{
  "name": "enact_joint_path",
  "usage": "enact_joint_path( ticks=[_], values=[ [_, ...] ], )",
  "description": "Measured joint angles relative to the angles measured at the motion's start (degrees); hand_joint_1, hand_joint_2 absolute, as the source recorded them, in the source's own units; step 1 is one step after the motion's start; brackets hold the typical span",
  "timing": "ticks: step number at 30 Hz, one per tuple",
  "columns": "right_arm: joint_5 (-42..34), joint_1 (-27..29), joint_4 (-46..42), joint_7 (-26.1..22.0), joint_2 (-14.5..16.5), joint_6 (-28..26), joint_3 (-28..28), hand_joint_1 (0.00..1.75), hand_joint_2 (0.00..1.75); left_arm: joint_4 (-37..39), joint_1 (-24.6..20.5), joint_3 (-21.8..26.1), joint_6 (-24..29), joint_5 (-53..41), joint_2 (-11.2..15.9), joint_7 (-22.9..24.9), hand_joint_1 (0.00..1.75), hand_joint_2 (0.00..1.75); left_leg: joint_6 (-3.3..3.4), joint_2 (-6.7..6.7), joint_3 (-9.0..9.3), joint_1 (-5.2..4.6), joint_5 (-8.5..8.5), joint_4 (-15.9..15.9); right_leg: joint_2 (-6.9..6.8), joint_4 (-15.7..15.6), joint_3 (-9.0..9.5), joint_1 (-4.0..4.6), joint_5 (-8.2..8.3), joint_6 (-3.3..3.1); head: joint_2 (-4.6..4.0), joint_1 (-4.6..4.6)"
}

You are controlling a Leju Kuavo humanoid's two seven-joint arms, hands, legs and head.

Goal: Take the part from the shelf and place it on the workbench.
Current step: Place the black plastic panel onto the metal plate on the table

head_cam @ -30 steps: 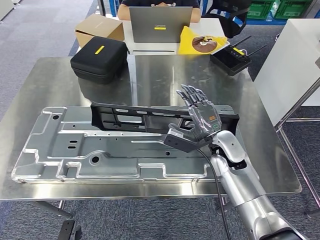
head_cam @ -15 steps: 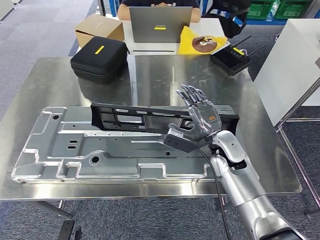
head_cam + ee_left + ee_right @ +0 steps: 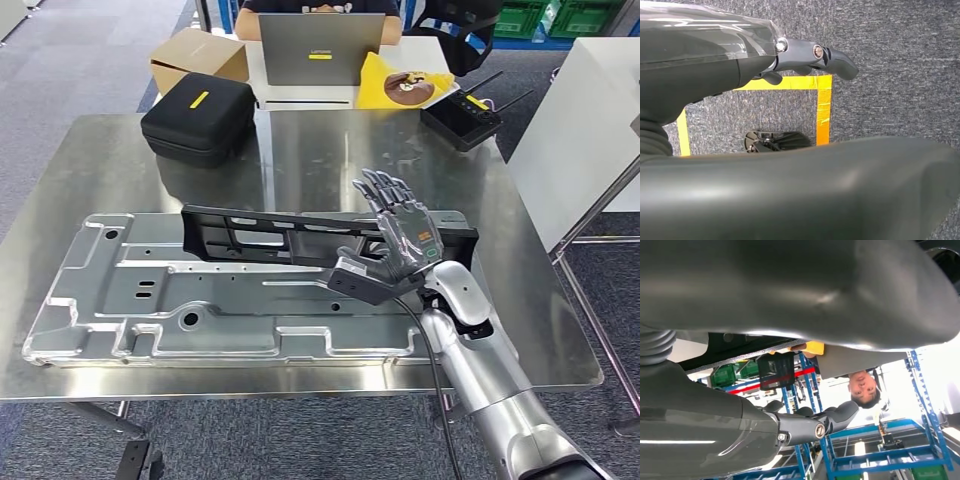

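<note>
the left hand (image 3: pixel 753 55) hangs beside the robot's body over grey carpet with a yellow tape outline (image 3: pixel 823 107) under it; its fingers (image 3: pixel 836 60) reach out straight and hold nothing.

on the steel workbench (image 3: pixel 317 150), well to the left of the right hand, lies a large stamped metal panel (image 3: pixel 151 300), flat and running across to just under that hand. the task's part, a long black plastic part (image 3: pixel 302 235), lies across the far edge of the panel, its right end passing just behind the right hand and ending a little beyond it. far left and beyond the hand sits a black zipped case (image 3: pixel 198 115), with a cardboard box (image 3: pixel 198 55) behind it. straight beyond the hand, at the next table, a person (image 3: pixel 317 8) sits behind a grey laptop (image 3: pixel 321 45); a yellow plush toy (image 3: pixel 400 85) and a black controller with antennas (image 3: pixel 462 118) lie to its right.

the right hand (image 3: pixel 392 245) is above the part's right end, fingers (image 3: pixel 381 190) spread and pointing away, thumb stretched to the left; it grips nothing, and whether it touches the part cannot be told.
</note>
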Motion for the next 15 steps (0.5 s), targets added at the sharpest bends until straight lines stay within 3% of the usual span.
enact_joint_path(
  ticks=[15],
  values=[
    [0.0,0.01,0.0,0.0,0.02,0.0,0.0,0.0,0.0,0.0,0.0,0.0,0.0,0.0,0.0,0.01,0.0,0.0,0.0,0.0,0.0,0.0,0.0,0.0,0.0,0.0,0.0,0.0,0.0,0.0,0.0,0.0]
  ],
)
